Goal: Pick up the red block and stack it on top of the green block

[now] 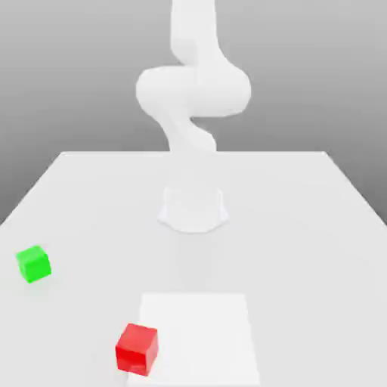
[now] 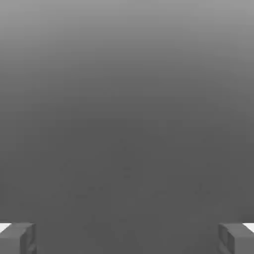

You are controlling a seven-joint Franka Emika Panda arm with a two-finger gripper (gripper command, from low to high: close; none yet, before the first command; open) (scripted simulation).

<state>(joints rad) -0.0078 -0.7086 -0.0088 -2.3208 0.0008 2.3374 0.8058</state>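
With nothing grasped yet, the end effector (image 2: pixel 127 238) stands wide, while the small red cube (image 1: pixel 137 348) sits lower centre-left and the small green cube (image 1: pixel 33 264) far left on the white desk (image 1: pixel 302 227).

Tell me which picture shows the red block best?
The exterior view does. There the red block sits in plain sight on the white table, near the front, apart from the green block. The hand view gives grey background between the open gripper fingertips.

I see red block (image 1: pixel 137 349) near front edge of worktop (image 1: pixel 302 227), green block (image 1: pixel 34 264) well apart toward ext view's left, arm (image 1: pixel 193 91) behind.
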